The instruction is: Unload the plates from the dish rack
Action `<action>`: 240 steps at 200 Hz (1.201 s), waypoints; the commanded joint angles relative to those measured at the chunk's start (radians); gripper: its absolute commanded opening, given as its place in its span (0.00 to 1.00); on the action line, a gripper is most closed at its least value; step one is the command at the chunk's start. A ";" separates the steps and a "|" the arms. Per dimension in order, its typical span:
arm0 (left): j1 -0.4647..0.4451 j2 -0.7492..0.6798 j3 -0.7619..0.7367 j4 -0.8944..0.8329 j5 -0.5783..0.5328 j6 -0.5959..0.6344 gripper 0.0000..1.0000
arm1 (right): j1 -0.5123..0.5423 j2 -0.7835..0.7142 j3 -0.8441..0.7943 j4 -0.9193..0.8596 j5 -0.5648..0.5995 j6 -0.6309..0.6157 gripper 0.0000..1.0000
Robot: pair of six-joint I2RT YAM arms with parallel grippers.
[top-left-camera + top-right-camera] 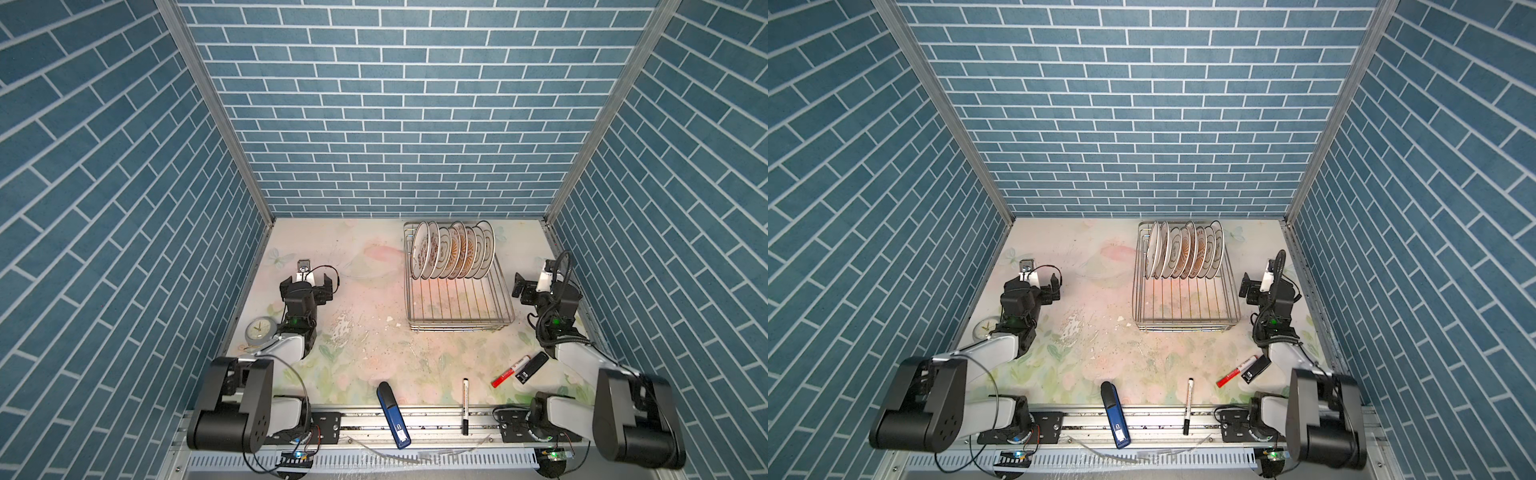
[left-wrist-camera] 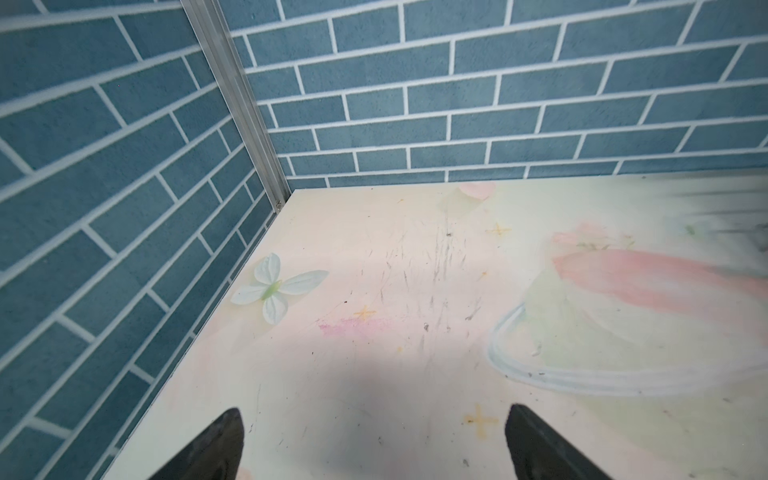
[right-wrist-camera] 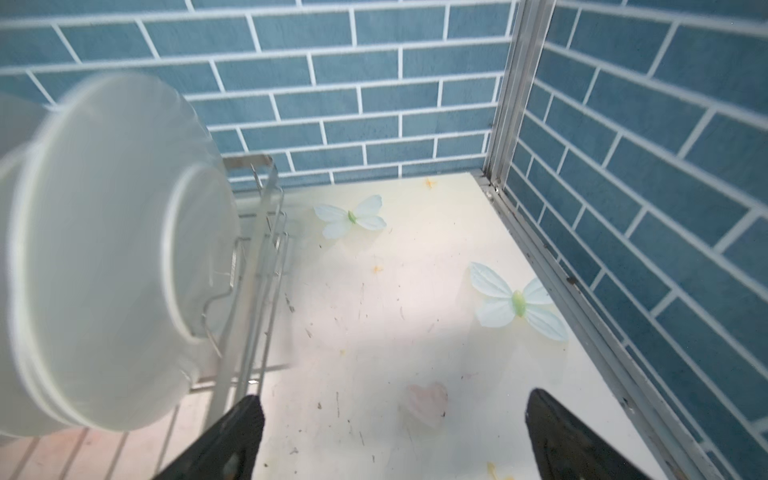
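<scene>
**Spotter:** Your right gripper (image 1: 524,288) hangs with its black jaws spread wide and nothing between them. It sits just beside the right wall of the rectangular silver wire dish rack (image 1: 460,322).

**Operator:** And the load?

**Spotter:** The round white dark-rimmed plates (image 1: 453,250), about eight of them, all stand on edge at the rack's far end. None is out yet. The row runs across the rack from left to right, so each plate faces sideways with its printed side towards the left. The near half of the rack is bare wire.

**Operator:** Which arm do I send?

**Spotter:** The right one, I'd say. In your right wrist view the plain white back of the end plate (image 3: 104,249) looms close beside the open jaws, with only the rack's wire wall between them. Your left gripper (image 1: 309,284) is just as wide open and empty. But it is well apart from the rack, across the bare floral tabletop (image 1: 365,291), and its wrist view shows mostly table.

**Operator:** How do I come at it?

**Spotter:** Come from above, onto the upper rim of that end plate. Turn your jaws so they close along the row, pinching the plate through its thickness. The plates stand close together, so the inner finger has little room and may nudge the next plate. Lift straight up clear of the wires before you swing away.
</scene>
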 commanded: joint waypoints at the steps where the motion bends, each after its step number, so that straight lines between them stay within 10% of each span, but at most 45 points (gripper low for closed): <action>1: -0.005 -0.100 0.033 -0.136 0.083 -0.109 1.00 | 0.000 -0.097 0.062 -0.199 0.004 0.192 0.99; 56: -0.004 -0.343 -0.005 -0.167 0.216 -0.601 1.00 | 0.000 -0.352 0.117 -0.485 -0.049 0.520 0.99; 143: -0.002 -0.504 -0.088 -0.078 0.509 -0.854 1.00 | 0.008 -0.396 0.091 -0.325 -0.424 0.629 0.99; 240: -0.079 -0.445 0.276 -0.493 0.651 -0.887 1.00 | 0.328 -0.094 0.540 -0.733 -0.121 0.398 0.99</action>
